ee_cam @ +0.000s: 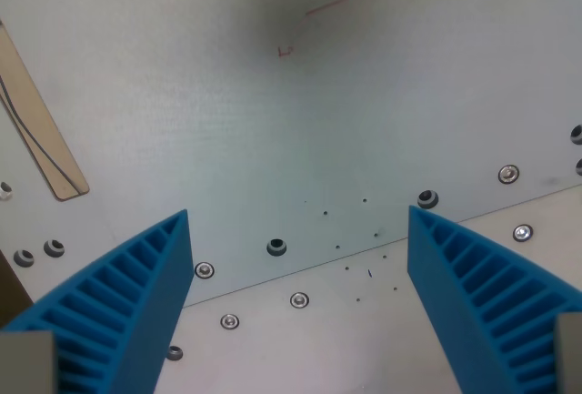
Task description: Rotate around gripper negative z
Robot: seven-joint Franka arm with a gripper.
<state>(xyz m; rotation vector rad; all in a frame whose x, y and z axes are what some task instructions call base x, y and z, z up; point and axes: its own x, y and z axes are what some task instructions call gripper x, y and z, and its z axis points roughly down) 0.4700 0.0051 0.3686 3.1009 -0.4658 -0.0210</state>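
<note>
Your gripper (298,230) had its two blue ribbed fingers (127,303) spread wide apart with nothing between them, so the jaws were released and empty. The task named no object; the thing to turn was the gripper itself, hanging above the pale metal plate (273,112). Between the fingertips you could see a dark hole (276,247) near the plate's edge, with bright screws (299,300) on the lower panel beyond it. Farther out lay faint red pen marks (314,21) toward the top and a tan strip (41,130) at the wrist view's left. For a clean turn, you would have done well to keep that hole centred as a pivot reference, hold height constant, and spin slowly about the tool axis.
</note>
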